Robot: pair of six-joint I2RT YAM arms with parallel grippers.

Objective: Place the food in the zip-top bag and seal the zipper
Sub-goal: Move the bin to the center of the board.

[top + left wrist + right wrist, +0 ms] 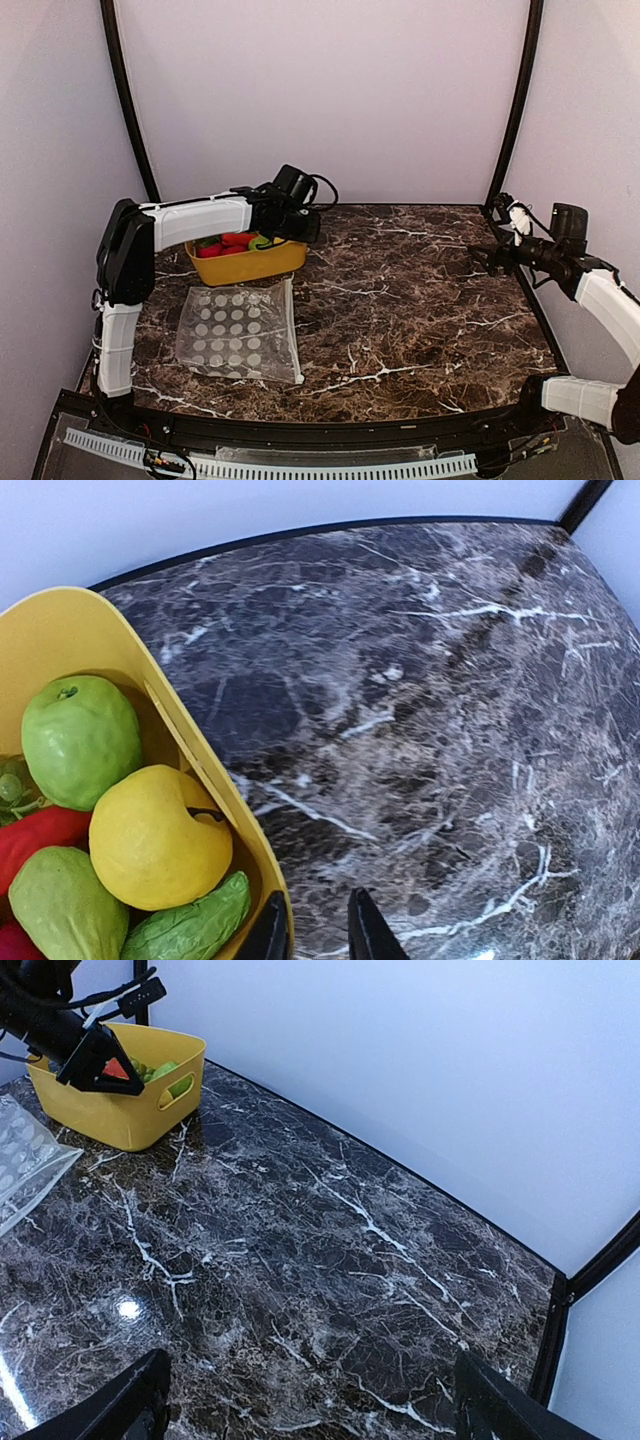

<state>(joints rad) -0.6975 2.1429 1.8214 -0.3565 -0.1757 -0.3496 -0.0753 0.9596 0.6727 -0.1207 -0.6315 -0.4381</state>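
Observation:
The toy food lies in a yellow bin (245, 266): a green apple (80, 740), a yellow lemon-like fruit (155, 835), a green pear (55, 910), a crinkled green vegetable (190, 930), a red piece (35, 835) and some green grapes (12, 785). The clear dotted zip-top bag (240, 330) lies flat in front of the bin, with a whitish zipper strip (294, 335) along its right edge. My left gripper (318, 935) hovers at the bin's right rim with its fingers a narrow gap apart; the rim and table show between them. My right gripper (320, 1420) is wide open and empty, far to the right.
The bin (120, 1115) stands at the back left by the wall, and the bag's corner shows in the right wrist view (25, 1155). Black frame posts stand at the back corners. The right arm (560, 260) hangs over the table's right edge.

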